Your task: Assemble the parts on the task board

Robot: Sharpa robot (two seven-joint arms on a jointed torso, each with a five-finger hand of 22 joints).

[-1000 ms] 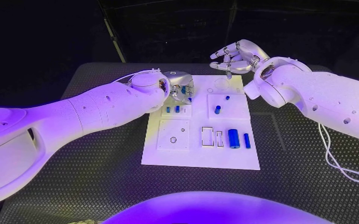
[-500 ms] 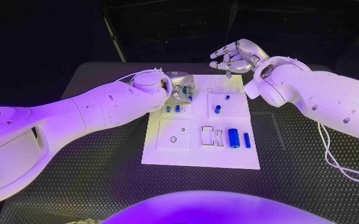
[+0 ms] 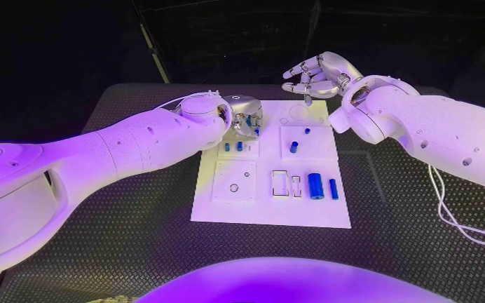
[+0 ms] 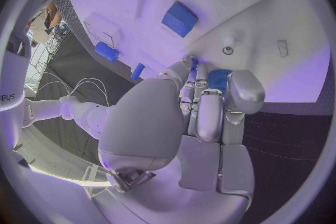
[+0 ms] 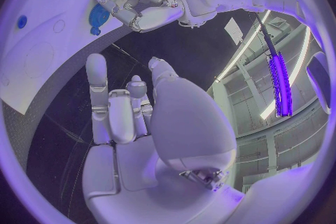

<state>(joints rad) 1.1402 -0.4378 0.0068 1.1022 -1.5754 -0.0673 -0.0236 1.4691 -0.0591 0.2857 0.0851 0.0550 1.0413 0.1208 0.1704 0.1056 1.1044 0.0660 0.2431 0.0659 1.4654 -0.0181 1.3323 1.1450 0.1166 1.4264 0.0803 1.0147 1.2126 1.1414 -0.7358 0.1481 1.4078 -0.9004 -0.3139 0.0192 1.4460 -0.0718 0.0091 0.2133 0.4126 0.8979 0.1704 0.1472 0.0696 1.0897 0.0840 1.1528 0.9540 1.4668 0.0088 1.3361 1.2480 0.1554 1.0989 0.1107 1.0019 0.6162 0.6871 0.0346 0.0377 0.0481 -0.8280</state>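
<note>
Left hand [image 3: 242,117] fingers [image 4: 207,102] curl on a blue part [image 4: 219,77] at the task board [image 3: 271,215] 11 o'clock corner; right hand [image 3: 322,77] hovers at 1, fingers loosely spread, holding nothing. Risk: part tilts and jams, since fingers hide its seat.

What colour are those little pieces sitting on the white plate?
Blue. The parts on the white task board show best in the head view, near the board's middle.
</note>
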